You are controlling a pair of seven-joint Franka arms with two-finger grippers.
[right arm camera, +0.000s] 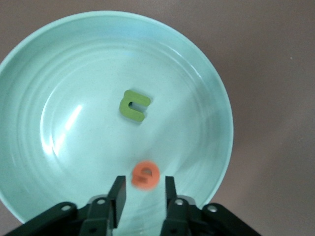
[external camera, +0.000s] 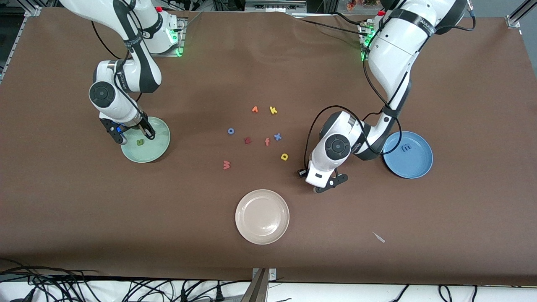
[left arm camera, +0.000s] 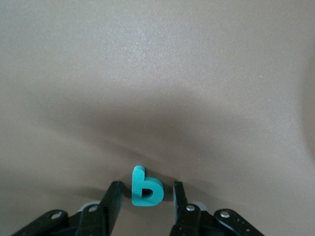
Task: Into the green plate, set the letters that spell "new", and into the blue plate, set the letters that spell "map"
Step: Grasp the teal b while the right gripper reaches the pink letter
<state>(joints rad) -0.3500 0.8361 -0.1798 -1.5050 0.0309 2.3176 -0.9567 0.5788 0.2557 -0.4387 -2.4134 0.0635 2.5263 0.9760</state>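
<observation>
The right gripper (right arm camera: 142, 194), jaws spread over the green plate (right arm camera: 206, 83), drops the e (right arm camera: 145, 175) beside the n (right arm camera: 134, 105), while the left gripper (left arm camera: 143, 196) should squeeze the b (left arm camera: 146, 189) squarely, near the blue plate (external camera: 423, 165).

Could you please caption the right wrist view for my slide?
Right tool, jaws parted, over the green plate, orange e between them, green n lying inside.
</observation>
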